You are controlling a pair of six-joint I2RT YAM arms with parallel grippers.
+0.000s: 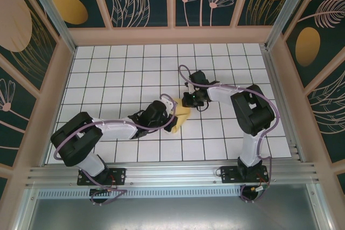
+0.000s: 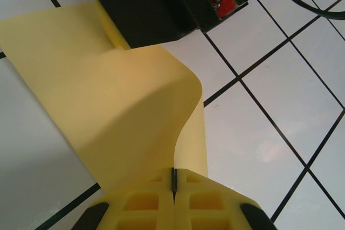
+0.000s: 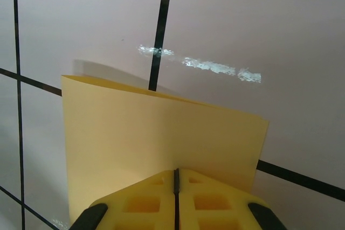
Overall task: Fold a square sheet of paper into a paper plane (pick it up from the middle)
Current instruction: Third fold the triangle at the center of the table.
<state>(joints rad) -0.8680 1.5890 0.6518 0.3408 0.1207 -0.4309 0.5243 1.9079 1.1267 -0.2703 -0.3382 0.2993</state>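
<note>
**End effector status**

1. Check the left end effector [image 1: 172, 115]. In the left wrist view its two yellow fingers [image 2: 144, 203] stand pressed together, with only a thin dark seam between them. The left end effector [image 2: 174, 182] is closed on an edge of the square sheet of paper [image 2: 108, 111], which enters the seam directly.

2. Check the right end effector [image 1: 186, 100]. In the right wrist view its fingers [image 3: 207, 203] also meet along a thin seam. The right end effector [image 3: 176, 179] is closed and presses down on the square sheet of paper [image 3: 161, 138], which lies folded over beneath the fingertips against the counter [image 3: 242, 20].

3. Confirm the position of the sheet. In the top view the square sheet of paper [image 1: 183, 118] lies near the middle of the white gridded counter [image 1: 108, 68], between the two end effectors and partly covered by them. You see only a small yellow patch there.

4. Note the shape of the sheet. In the left wrist view it bows upward in a smooth curve from the left fingers toward the black body of the right end effector [image 2: 156, 4], and one side edge curls over. You cannot tell from these views how much of the sheet touches the counter.
</note>
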